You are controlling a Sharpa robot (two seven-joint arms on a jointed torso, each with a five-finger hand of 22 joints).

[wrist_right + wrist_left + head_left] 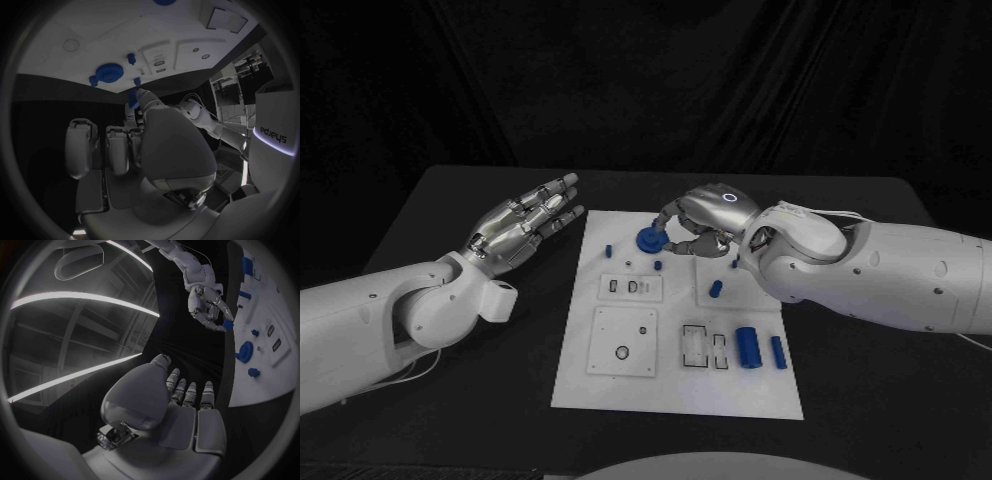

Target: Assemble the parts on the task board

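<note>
Blue round part (651,240) on white task board (678,390), edge ridged

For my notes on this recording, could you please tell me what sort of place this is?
Probably a robotics lab bench: a black table before black curtains, holding a white task board with small blue parts.

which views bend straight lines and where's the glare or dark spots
Head view: lines stay straight, the white rectangular task board is bright against a black table and backdrop. Left wrist view: fisheye curves the board's edge, with bright light streaks overhead. Right wrist view: same bending, the silver right hand dim.
</note>
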